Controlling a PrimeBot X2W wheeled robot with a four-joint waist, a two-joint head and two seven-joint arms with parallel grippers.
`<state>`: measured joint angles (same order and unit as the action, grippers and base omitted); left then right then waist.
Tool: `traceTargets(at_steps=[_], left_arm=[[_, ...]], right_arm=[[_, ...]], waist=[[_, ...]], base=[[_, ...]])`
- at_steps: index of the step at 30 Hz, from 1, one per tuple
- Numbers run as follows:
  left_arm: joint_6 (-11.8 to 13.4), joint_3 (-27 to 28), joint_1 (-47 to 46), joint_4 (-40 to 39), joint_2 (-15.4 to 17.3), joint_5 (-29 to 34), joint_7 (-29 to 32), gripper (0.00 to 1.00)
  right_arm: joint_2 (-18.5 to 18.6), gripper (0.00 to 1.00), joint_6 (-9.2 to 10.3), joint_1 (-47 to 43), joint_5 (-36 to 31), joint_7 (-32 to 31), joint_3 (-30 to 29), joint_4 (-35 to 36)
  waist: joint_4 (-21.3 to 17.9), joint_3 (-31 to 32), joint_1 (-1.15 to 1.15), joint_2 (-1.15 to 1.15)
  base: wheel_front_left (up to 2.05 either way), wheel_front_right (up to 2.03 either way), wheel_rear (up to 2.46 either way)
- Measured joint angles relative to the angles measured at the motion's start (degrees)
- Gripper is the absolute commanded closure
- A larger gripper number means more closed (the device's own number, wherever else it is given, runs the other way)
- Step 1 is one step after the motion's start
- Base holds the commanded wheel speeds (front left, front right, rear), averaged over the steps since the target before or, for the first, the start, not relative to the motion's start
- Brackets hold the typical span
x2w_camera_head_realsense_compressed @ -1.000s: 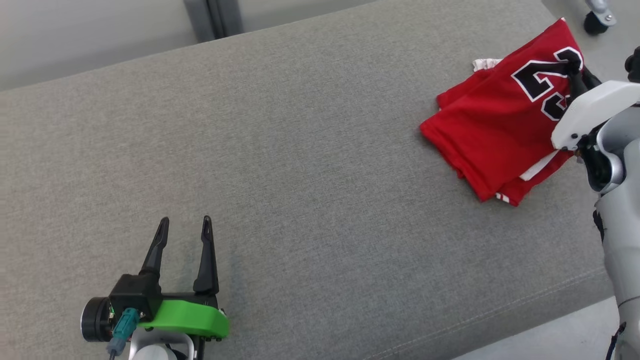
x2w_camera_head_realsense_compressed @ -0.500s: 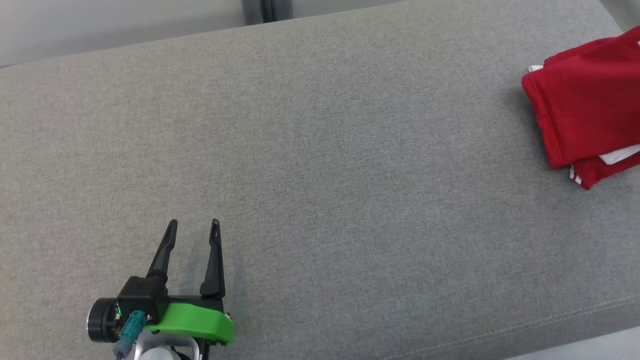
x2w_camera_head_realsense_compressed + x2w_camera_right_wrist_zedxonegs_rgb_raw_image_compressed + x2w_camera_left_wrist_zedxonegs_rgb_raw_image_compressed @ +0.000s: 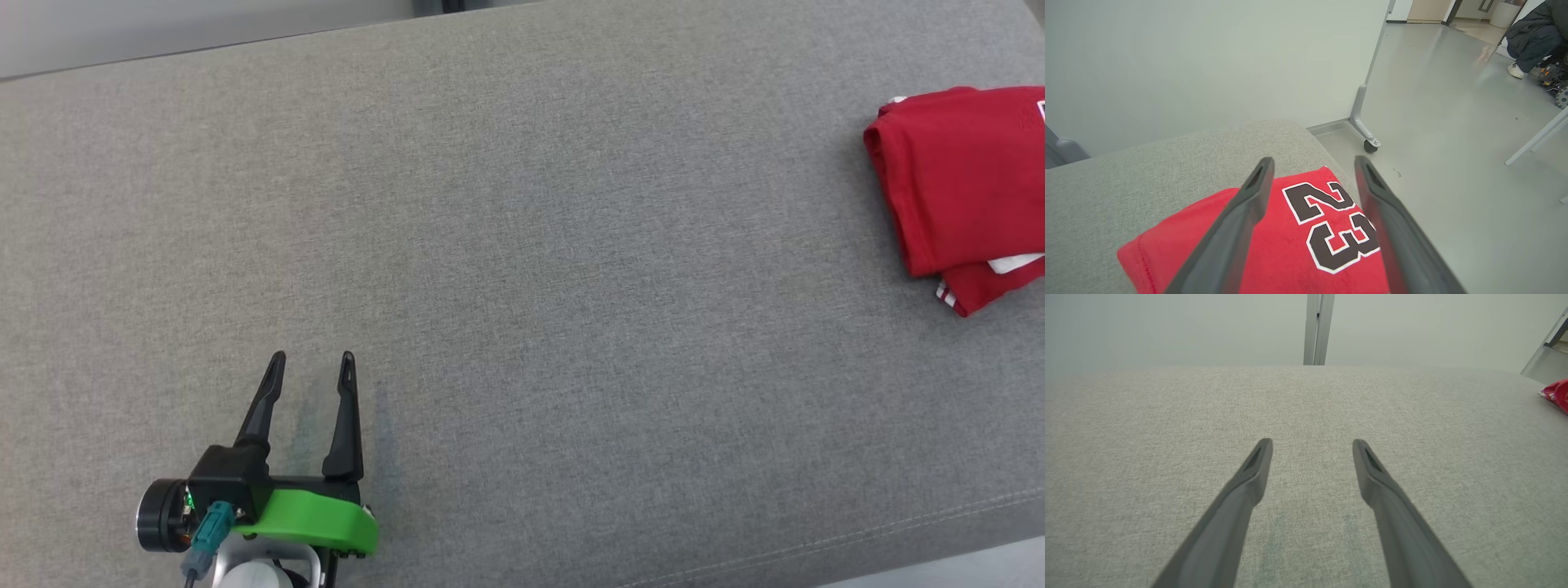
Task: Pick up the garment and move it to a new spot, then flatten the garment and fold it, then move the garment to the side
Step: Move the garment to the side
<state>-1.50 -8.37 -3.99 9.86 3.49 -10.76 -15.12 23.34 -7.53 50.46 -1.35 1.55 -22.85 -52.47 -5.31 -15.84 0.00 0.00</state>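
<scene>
My right tool (image 3: pixel 1313 161) had just released the garment (image 3: pixel 1286 245) it pinched a second earlier, jaws now wide above the folded red cloth at the right end of the bench (image 3: pixel 522 245). My left tool (image 3: pixel 313 357) stayed wide and empty. The move aside looked finished.

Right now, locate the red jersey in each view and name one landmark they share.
Head view: jersey folded at the far right edge.
Left wrist view: jersey is a red sliver at the right edge.
Right wrist view: jersey at bottom centre, "23" showing, framed by the right gripper.
Shared landmark: the grey cushion it lies on.
</scene>
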Motion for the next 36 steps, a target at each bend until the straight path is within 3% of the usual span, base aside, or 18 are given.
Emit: traceTargets(at_steps=[7, 17, 24, 31, 36], left_arm=[[0.0, 0.3, -0.3, 0.0, 0.1, 0.0, 0.0, 0.0], [1.6, 4.3, -3.5, -0.1, -0.1, -2.4, 0.0, 0.0], [2.2, 5.5, -2.3, 1.6, -0.4, -6.2, 0.0, 0.0], [2.0, 4.6, 1.7, 1.2, -0.6, -8.8, 0.0, 0.0], [3.7, 4.7, 5.0, 0.5, -0.6, -8.7, 0.0, 0.0]], right_arm=[[-3.0, 0.0, 0.0, 0.9, 1.1, 4.3, 7.2, 1.0], [-10.6, 0.0, 0.0, -3.7, 6.9, 10.6, 19.8, 7.3], [-15.1, 0.0, 0.0, -13.8, 11.0, 12.8, 24.8, 15.5], [-18.3, 0.0, 0.0, -27.5, 11.9, 13.2, 25.1, 26.7], [-19.8, 0.0, 0.0, -36.3, 10.8, 13.1, 25.2, 33.7]], waist=[[-1.1, 1.1, 0.0, 0.0], [-1.6, 5.5, 0.0, 0.0], [-1.5, 9.6, 0.0, 0.0], [-0.6, 13.2, 0.0, 0.0], [0.9, 14.6, 0.0, 0.0]], base=[[0.0, 0.0, 0.0], [0.0, 0.0, 0.0], [0.0, 0.0, 0.0], [0.0, 0.0, 0.0], [0.0, 0.0, 0.0]])
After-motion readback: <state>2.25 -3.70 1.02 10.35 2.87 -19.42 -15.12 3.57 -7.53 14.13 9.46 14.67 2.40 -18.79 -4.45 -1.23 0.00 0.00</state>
